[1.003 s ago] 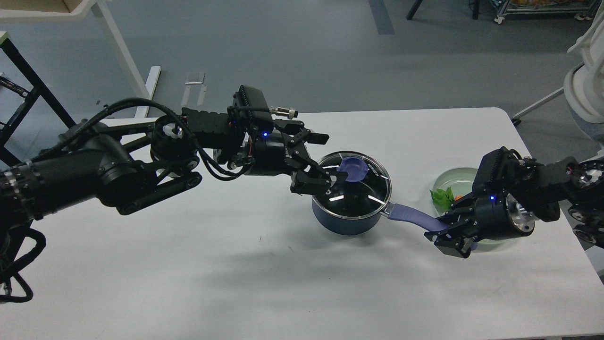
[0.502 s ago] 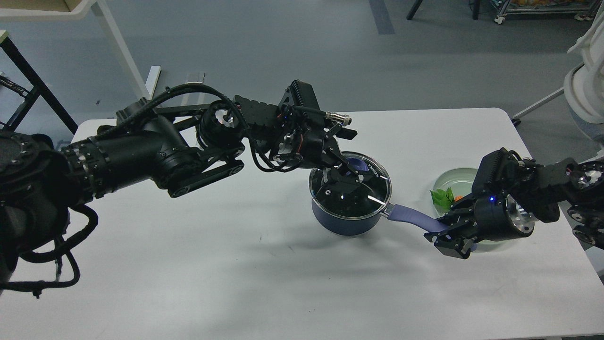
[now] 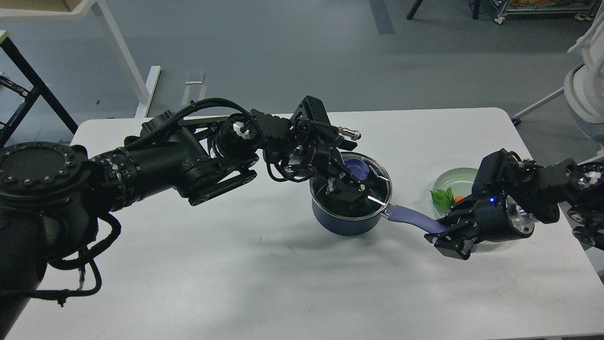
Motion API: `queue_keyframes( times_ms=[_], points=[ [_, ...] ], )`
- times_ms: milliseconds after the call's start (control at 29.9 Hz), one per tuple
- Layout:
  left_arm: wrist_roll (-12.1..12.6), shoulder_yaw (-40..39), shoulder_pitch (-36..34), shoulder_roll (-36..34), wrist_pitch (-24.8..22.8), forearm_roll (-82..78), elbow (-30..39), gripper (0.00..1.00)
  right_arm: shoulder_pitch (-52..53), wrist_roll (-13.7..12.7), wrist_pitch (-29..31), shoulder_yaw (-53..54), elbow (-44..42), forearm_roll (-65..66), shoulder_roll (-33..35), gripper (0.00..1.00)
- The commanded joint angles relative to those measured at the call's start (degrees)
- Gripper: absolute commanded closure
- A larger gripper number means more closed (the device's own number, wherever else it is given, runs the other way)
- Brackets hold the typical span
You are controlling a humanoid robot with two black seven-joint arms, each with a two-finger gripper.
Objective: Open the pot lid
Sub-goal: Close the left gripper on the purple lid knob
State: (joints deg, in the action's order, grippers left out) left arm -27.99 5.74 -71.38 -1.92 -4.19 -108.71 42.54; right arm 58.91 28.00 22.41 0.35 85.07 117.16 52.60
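A: Left gripper (image 3: 347, 182) — where?

B: Over the pot lid (image 3: 373, 186), reaching in from the left. Fingers (image 3: 340, 178) down at the blue-purple knob (image 3: 356, 167), one either side by the look of it. Dark against dark glass, though; cannot tell whether pressed onto the knob or just set around it.

A: Lid itself?

B: Seated flat on the pot (image 3: 347, 219), silver rim level all round. White lettering legible on the far right part of the glass. Bright reflections across the near side.

A: Right gripper (image 3: 448, 236)?

B: Low over the table, coming in from the right. Closed on the far end of the pot handle (image 3: 413, 218), lavender strip disappearing between the fingers. Small blue light showing on the wrist body.

A: Pot position?

B: Standing on the white table (image 3: 236, 264), roughly centre, slightly toward the right. Handle pointing right and toward the near edge.

A: Anything close by?

B: Pale green dish (image 3: 455, 177) just behind the right gripper, partly hidden by the arm. Green leaf (image 3: 441, 196) at its left rim, with a bit of something orange (image 3: 459, 199) beside it, too small to name. Dish well clear of the pot body, near the handle end.

A: Further out?

B: Grey floor beyond the far table edge, white table legs (image 3: 122, 56) at upper left.
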Motion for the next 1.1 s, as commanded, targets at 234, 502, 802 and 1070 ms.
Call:
queue_keyframes(
  times_ms=[234,502,802,1070],
  points=[
    [-0.01,0.06,1.50,0.87,0.15,-0.01,-0.52,0.01,-0.02,0.00,-0.09,0.01,-0.08,0.00,-0.04,0.67],
    [-0.01,0.06,2.03,1.57,1.82,0.08,-1.40,0.20,-0.02,0.00,-0.09,0.09,-0.08,0.00,0.04,0.67],
    [-0.01,0.15,1.94,1.66,2.52,1.31,-1.40,0.66,-0.02,0.00,-0.09,0.09,-0.08,0.00,-0.04,0.67],
    [-0.01,0.15,-0.51,-0.27,2.96,1.57,0.70,0.67,-0.02,0.00,-0.18,0.09,-0.08,0.00,0.04,0.67]
  ],
)
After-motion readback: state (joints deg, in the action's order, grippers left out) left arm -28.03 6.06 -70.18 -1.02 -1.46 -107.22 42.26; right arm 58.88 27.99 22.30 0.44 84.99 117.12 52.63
